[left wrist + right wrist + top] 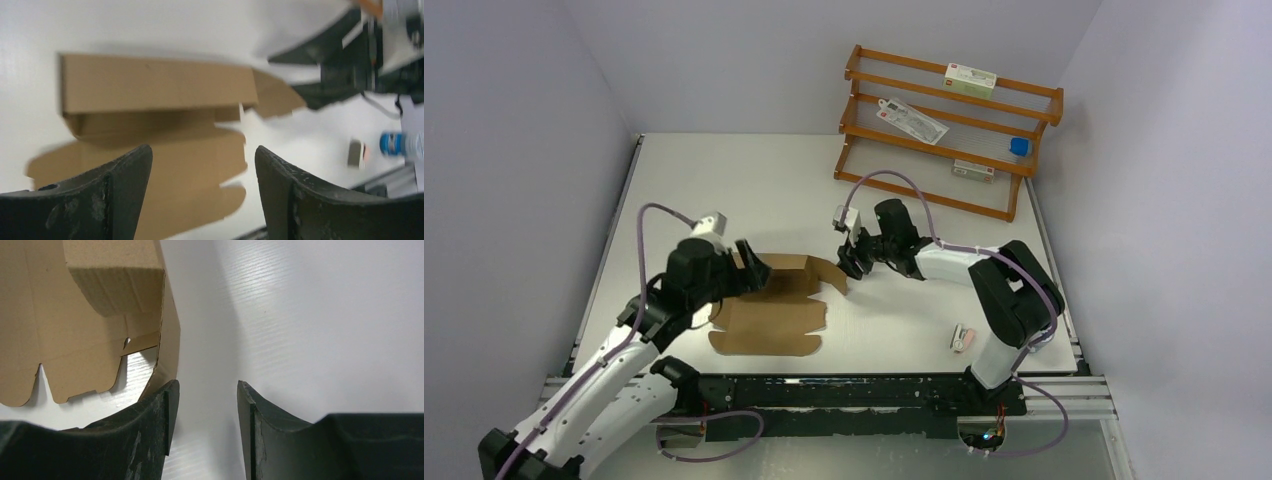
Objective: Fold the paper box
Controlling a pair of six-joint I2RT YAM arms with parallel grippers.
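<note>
Half-folded paper box on table; empty left tool wide at ten o'clock, empty right tool narrower at two.

White table, plain pale grey walls on three sides, orange wooden rack at far right

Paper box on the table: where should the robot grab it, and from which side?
Probably the side flap of the paper box, pinched at its free edge, coming from the right. It seems to lift off the table, so a jaw could slip under; most of the rest lies flat.
</note>
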